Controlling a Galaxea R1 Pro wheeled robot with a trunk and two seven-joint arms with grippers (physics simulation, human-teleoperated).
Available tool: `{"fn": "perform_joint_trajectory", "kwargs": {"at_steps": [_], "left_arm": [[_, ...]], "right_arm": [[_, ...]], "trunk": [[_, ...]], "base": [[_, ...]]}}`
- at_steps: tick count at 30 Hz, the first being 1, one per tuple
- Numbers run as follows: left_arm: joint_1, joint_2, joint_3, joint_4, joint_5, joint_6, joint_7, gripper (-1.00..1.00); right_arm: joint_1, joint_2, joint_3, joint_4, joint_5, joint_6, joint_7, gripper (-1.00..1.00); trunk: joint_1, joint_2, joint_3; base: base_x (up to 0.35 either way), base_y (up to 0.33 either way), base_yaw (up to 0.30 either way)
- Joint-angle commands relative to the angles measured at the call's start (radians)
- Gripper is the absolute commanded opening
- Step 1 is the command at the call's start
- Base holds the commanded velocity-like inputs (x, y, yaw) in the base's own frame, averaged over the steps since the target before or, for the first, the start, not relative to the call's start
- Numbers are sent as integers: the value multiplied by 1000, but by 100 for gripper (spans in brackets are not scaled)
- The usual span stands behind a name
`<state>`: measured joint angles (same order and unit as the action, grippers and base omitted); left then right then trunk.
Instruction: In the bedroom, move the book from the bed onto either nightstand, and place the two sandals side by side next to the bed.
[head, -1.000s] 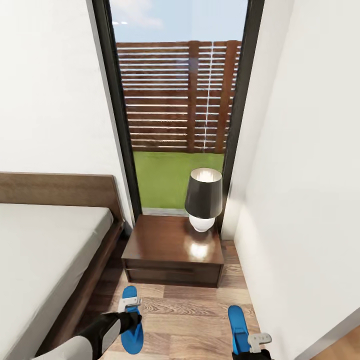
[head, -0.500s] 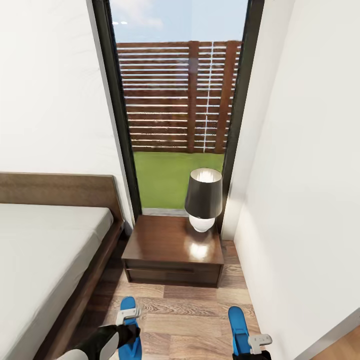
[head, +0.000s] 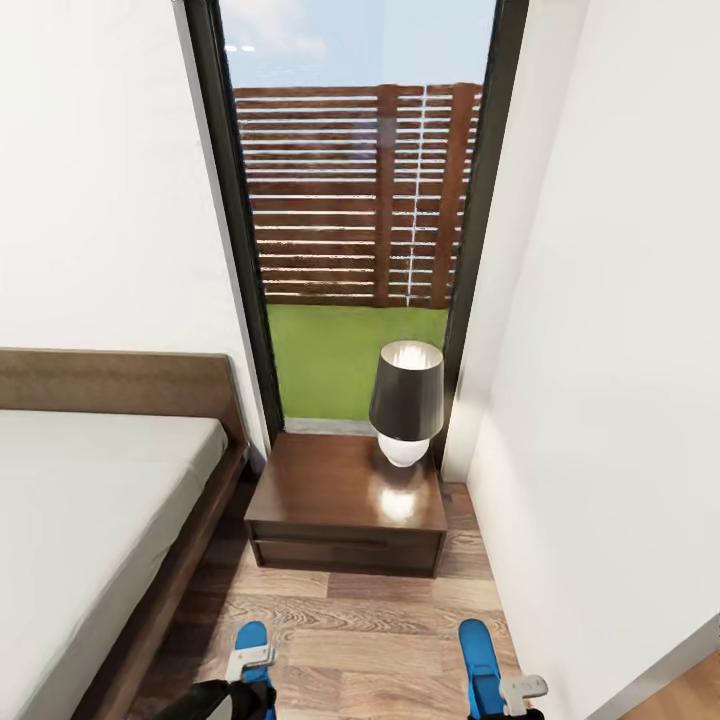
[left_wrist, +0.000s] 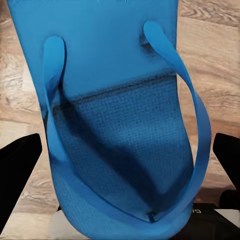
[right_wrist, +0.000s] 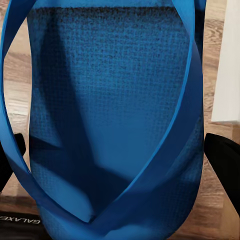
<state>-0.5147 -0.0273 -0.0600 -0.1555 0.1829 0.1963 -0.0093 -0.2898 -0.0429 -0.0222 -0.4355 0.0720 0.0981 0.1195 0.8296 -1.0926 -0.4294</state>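
Note:
Both sandals are bright blue and each is held over the wood floor in front of the nightstand. My left gripper is shut on the left sandal, near the bed. In the left wrist view this sandal spans the gap between the black fingers. My right gripper is shut on the right sandal, close to the right wall. The right wrist view has that sandal between its fingers. The book is out of view.
A lamp with a dark shade stands on the nightstand's right rear corner. Behind it is a tall dark-framed window with lawn and fence outside. A white wall closes in the right side of the narrow floor strip.
My left gripper has drawn back toward the lower edge of the head view, carrying its sandal with it. The right gripper and its sandal have barely shifted.

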Motion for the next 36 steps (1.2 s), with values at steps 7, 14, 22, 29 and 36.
{"fn": "perform_joint_trajectory", "kwargs": {"at_steps": [7, 14, 22, 29, 36], "left_arm": [[18, 5, -8, 33, 8, 3, 0, -100], [41, 9, -9, 39, 7, -1, 1, -100], [60, 12, -10, 41, 6, -11, 17, -100], [78, 19, -11, 42, 6, -14, 43, -100], [98, 26, -11, 42, 6, -22, 48, -100]], "right_arm": [[0, 0, -4, 54, 11, -23, 5, -100], [0, -4, -4, 87, 12, -28, 2, -100], [0, -10, -2, 121, 13, -30, 1, -100], [0, -16, -1, 133, 11, -31, 0, -100], [0, -19, -2, 164, 8, -50, 1, -100]], "trunk": [[-27, 49, 21], [-54, 98, 43], [-84, 154, 68], [-111, 203, 90], [-138, 252, 112]], "base": [[0, 0, 0], [0, 0, 0], [0, 0, 0], [0, 0, 0], [0, 0, 0]]}}
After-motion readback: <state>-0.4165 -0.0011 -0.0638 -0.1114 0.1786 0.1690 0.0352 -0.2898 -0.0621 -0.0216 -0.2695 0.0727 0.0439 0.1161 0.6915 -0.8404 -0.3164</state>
